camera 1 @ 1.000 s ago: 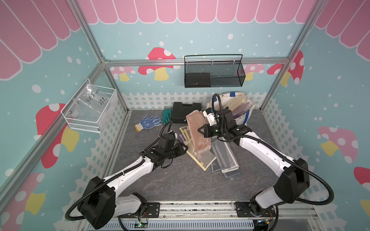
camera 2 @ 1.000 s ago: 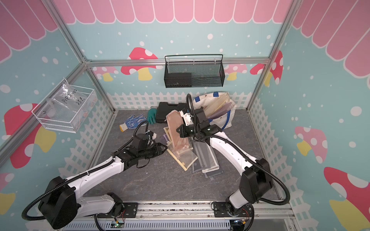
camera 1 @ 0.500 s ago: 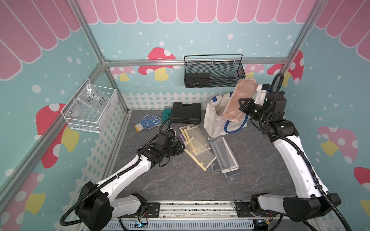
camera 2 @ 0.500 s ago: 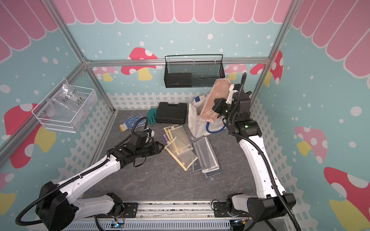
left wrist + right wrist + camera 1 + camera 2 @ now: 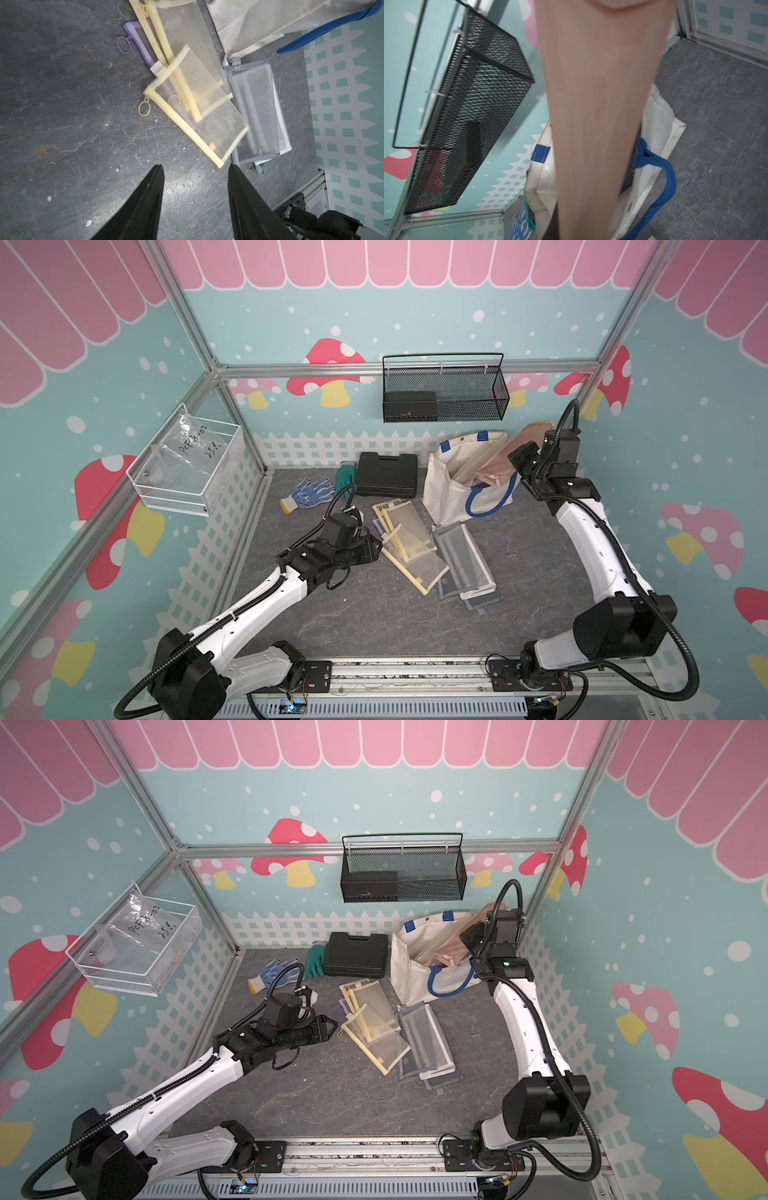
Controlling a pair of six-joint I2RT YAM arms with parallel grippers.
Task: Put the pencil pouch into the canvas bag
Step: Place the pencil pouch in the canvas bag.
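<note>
Gripping the tan pouch (image 5: pixel 497 465) by its upper end, the right gripper (image 5: pixel 524 455) is clenched on it above the bag (image 5: pixel 451 491), which stands at the back right of the mat (image 5: pixel 374 626). The pouch hangs tilted, its lower end inside the bag's open mouth and its upper end sticking out above the rim. In the right wrist view the pouch (image 5: pixel 591 104) fills the middle and runs down into the bag (image 5: pixel 658 124), with a blue handle (image 5: pixel 660 182) drooping beside it. A black case (image 5: pixel 386 475) lies just beside the bag.

The left gripper (image 5: pixel 194 166) hovers low over the mat with its fingers (image 5: pixel 149 199) released, parted, and nothing between them. Its tips point at a corner of the yellow pouches (image 5: pixel 199 116) and sit near it without touching. Grey pouches (image 5: pixel 255 112) lie partly under the yellow ones, and a purple pouch (image 5: pixel 141 43) peeks out on their other side. A blue glove (image 5: pixel 309 493) and a green glove (image 5: pixel 345 481) lie near the back fence.
</note>
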